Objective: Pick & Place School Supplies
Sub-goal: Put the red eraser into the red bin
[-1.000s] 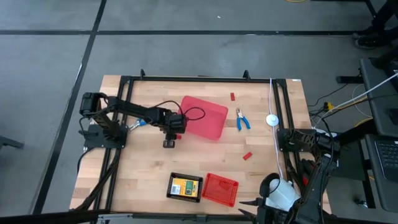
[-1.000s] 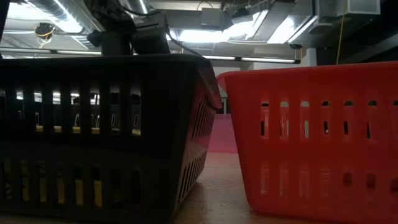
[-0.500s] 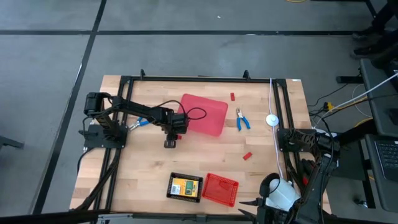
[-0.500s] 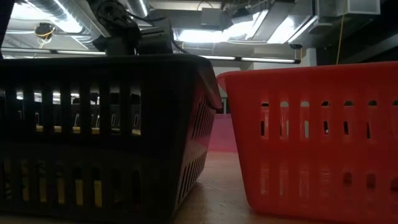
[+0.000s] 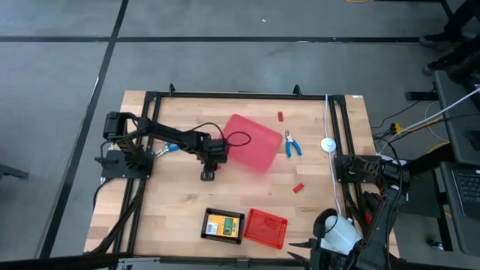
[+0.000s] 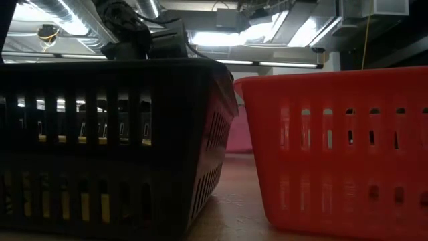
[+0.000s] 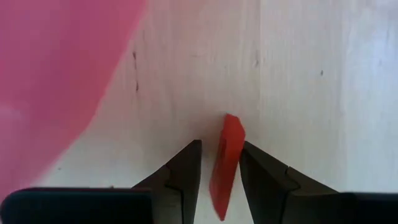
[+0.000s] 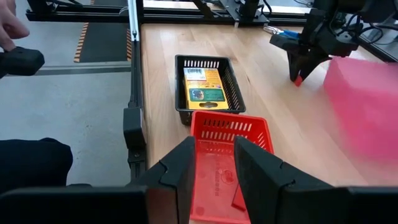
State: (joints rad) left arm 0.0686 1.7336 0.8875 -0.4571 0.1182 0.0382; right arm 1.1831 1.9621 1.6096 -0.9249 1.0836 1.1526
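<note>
My right claw (image 8: 214,171) is parked at the near right corner of the tabletop (image 5: 172,202), fingers (image 8: 180,171) partly apart, nothing between them. It looks down on the red basket (image 8: 227,158).

Near edge, high view: black tray (image 5: 223,226) with a yellow-and-green box (image 5: 222,225) inside; the red basket (image 5: 266,227) touches it on the right. In the low view the tray (image 6: 107,144) and basket (image 6: 334,150) fill the foreground.

Mid-table: a small red block (image 5: 298,187) lies alone, right of centre.

Left of centre: my left claw (image 5: 208,175) points down over bare wood, just beside the big red tray (image 5: 249,142). Its fingers (image 7: 186,168) stand narrow around a thin red block (image 7: 225,163), on edge between them, still on the wood and not yet gripped. The right wrist view shows the same claw (image 8: 298,78) with a red tip below the fingers. The red tray sits skewed, a corner near the claw.

Farther back: blue-handled pliers (image 5: 292,144) right of the red tray, a second blue-handled tool (image 5: 166,148) by my left arm, partly hidden. Far edge: another red block (image 5: 281,116).

Beyond the tabletop, right wrist view: a person's hand (image 8: 11,25) at the edge.
</note>
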